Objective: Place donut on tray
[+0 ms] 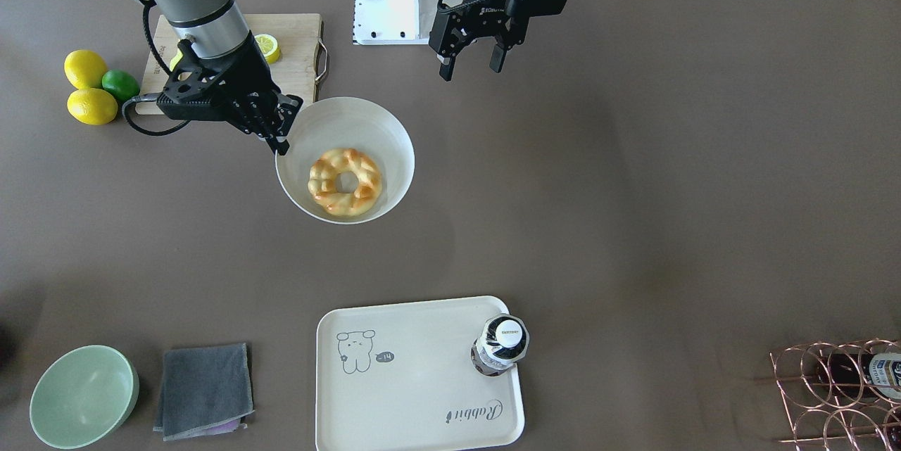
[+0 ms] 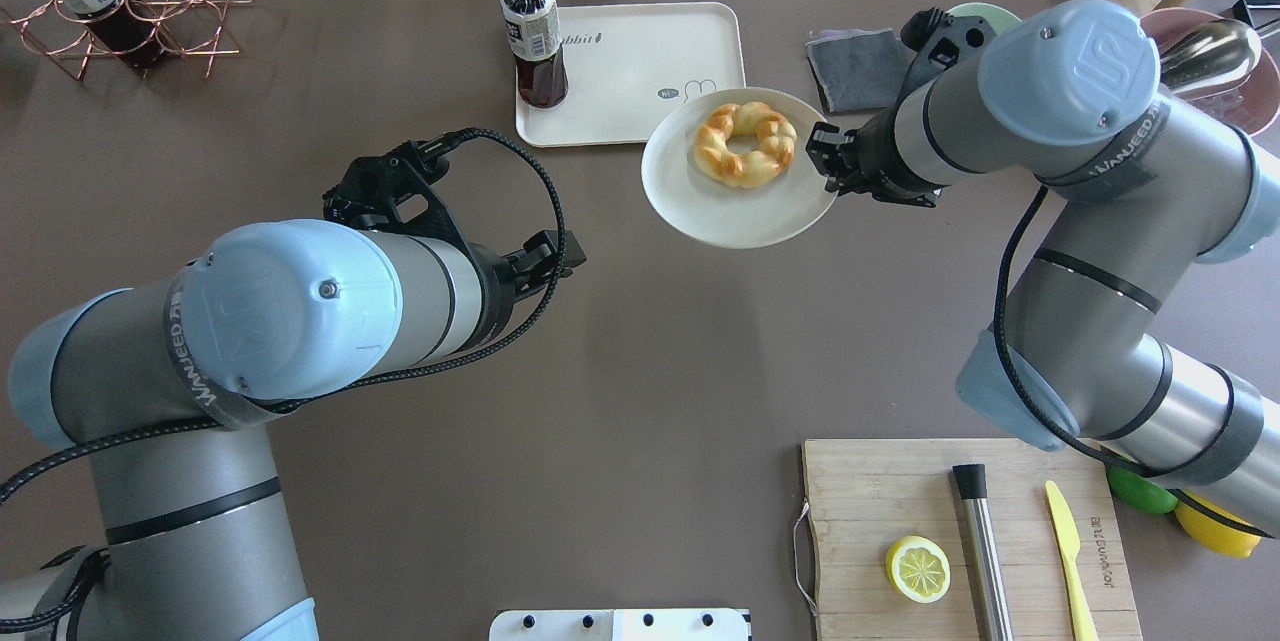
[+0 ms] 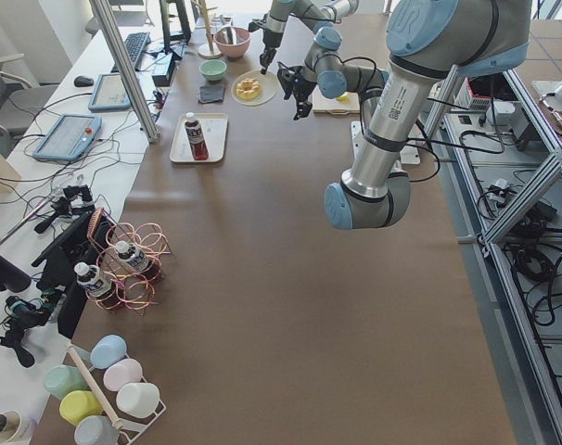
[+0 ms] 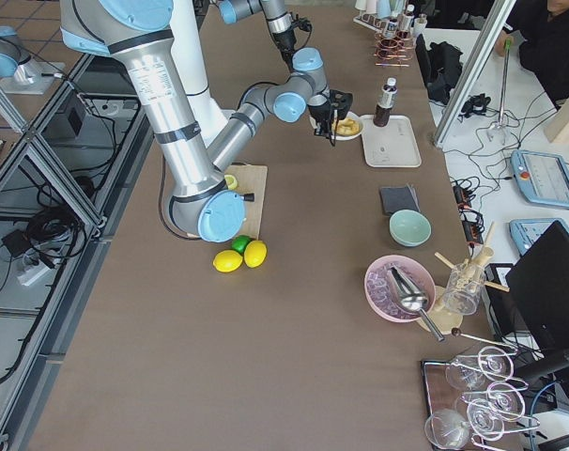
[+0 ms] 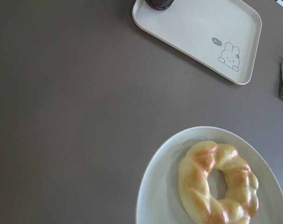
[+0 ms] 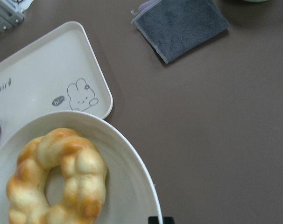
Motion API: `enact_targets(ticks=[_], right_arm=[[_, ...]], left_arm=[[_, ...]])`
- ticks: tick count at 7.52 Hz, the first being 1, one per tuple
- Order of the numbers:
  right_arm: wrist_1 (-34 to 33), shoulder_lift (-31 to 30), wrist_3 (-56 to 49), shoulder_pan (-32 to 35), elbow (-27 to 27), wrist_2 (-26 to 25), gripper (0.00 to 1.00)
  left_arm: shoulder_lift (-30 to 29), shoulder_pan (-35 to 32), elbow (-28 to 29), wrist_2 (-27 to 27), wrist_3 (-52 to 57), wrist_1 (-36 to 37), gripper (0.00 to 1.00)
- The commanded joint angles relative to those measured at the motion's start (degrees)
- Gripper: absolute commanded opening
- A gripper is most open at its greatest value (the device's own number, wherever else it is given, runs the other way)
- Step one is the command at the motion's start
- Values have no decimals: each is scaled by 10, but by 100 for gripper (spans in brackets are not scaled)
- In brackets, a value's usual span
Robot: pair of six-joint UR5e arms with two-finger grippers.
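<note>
Overhead view: golden braided ring donut [image 2: 745, 143] is lying in round white bowl [image 2: 740, 216], at 4 o'clock from cream rectangular tray [image 2: 640, 61].

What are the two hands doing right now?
Left hand: open, holding nothing.
Right hand: closed on the rim of the white bowl carrying the donut.

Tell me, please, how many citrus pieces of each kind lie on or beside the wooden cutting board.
Whole lemons: 2
Lime: 1
Lemon half: 1
Total: 4
</note>
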Motion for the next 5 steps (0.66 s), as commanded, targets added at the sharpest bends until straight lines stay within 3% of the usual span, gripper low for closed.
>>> enact_targets(ticks=[1, 3, 5], right_arm=[[1, 46, 173, 36, -33, -6, 0], [84, 92, 215, 34, -133, -6, 0], [148, 136, 215, 34, -226, -8, 0]], left_arm=[[2, -4, -1, 1, 0, 0, 98], [19, -27, -1, -3, 20, -1, 98], [40, -80, -1, -55, 105, -2, 98]])
